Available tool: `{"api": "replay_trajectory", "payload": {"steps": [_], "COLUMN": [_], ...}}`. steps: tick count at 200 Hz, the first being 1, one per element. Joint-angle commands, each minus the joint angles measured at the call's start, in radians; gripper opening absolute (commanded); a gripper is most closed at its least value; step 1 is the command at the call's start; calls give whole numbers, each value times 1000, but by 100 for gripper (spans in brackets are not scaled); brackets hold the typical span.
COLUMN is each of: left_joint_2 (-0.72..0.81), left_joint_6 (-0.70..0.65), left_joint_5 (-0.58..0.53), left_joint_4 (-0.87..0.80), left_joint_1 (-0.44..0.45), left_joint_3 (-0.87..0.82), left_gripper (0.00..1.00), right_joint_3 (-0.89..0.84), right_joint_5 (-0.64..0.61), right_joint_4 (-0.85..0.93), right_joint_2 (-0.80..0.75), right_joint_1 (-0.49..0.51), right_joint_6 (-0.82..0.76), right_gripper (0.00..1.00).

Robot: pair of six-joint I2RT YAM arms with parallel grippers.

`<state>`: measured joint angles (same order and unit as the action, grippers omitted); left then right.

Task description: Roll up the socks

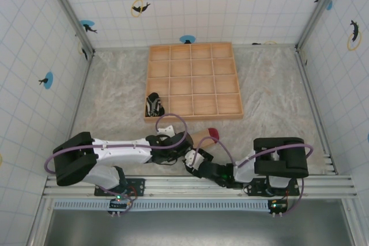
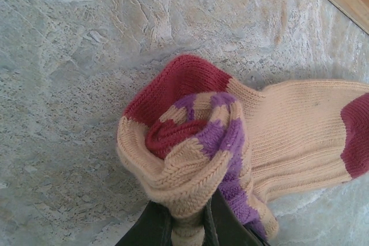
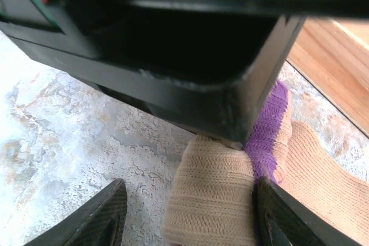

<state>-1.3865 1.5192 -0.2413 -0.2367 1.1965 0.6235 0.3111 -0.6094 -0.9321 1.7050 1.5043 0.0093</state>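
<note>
Presently, I judge the tan sock to be mid-roll, the other sock already bundled up.

Top view: the tan sock [image 1: 202, 137] lies at lower centre on the mottled table [image 1: 115, 96], just below the wooden tray [image 1: 196, 117]. The striped sock [image 1: 153, 105] sits bunched against the tray's left edge.

Left wrist view: the left gripper [image 2: 187, 230] is pinched tight on the ribbed knit, a soft coil banded red and purple at frame centre.

Right wrist view: the right gripper [image 3: 193, 214] stands part-open astride the roll, holding nothing. Its right finger may touch the fabric, but I cannot tell.

Next, it should close squarely on the roll.
</note>
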Motion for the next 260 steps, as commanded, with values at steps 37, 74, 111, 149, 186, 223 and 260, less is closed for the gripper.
{"api": "replay_trajectory", "payload": {"steps": [37,74,111,149,186,223,260], "left_joint_2": [20,12,34,80,115,150,110], "left_joint_6": [-9,-14,-20,-38,-68,-93,-122], "left_joint_5": [74,93,82,34,-18,-47,-31], "left_joint_4": [-18,-5,12,8,10,56,116], "left_joint_1": [-9,-14,-14,-15,-15,-15,1], "left_joint_3": [-15,-16,-18,-18,-15,-43,-58], "left_gripper": [0,0,15,70,75,68,56], "right_joint_3": [10,22,-7,-83,-145,-208,-242], "right_joint_5": [-29,28,175,411,600,672,726], "right_joint_4": [70,132,151,83,-42,-123,-80], "right_joint_2": [25,35,5,-61,-70,-80,-100], "right_joint_1": [-32,-63,-127,-226,-316,-405,-489], "right_joint_6": [109,183,298,441,655,914,1101], "right_gripper": [54,33,8,0,0,0,0]}}
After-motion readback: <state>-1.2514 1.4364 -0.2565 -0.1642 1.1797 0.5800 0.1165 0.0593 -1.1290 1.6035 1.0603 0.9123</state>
